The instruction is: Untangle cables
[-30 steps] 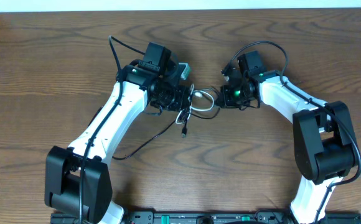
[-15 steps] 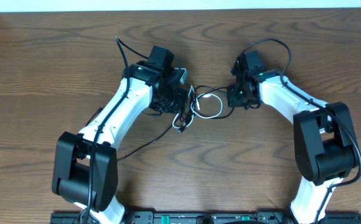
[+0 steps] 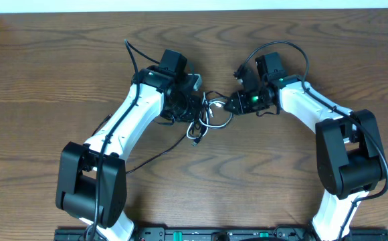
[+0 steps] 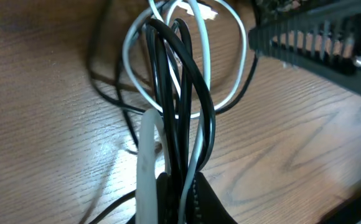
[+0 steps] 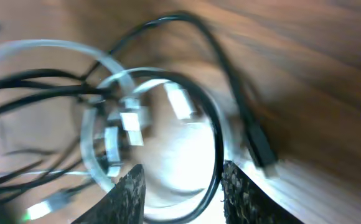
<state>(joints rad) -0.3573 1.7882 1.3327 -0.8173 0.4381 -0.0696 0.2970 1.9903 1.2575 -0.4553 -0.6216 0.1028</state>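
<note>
The left gripper [image 4: 175, 190] is clenched on the cable tangle [image 3: 212, 111]. Black cables [image 4: 193, 81] and the white cable [image 4: 241, 56] are pinched between its fingertips and loop out over the wooden table [image 3: 47, 80]. The right gripper [image 5: 183, 186] is seen with jaws parted. Black and white loops lie just ahead of its fingertips [image 5: 131, 186], blurred, and nothing is seen gripped. The tangle is located mid-table between both grippers, with one black strand [image 3: 155, 155] trailing near-left.

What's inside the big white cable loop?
Black cables run through the white cable loop, with bare wooden table showing in the gaps. Lower down, the left end effector pinches them, hiding how they cross there.
</note>
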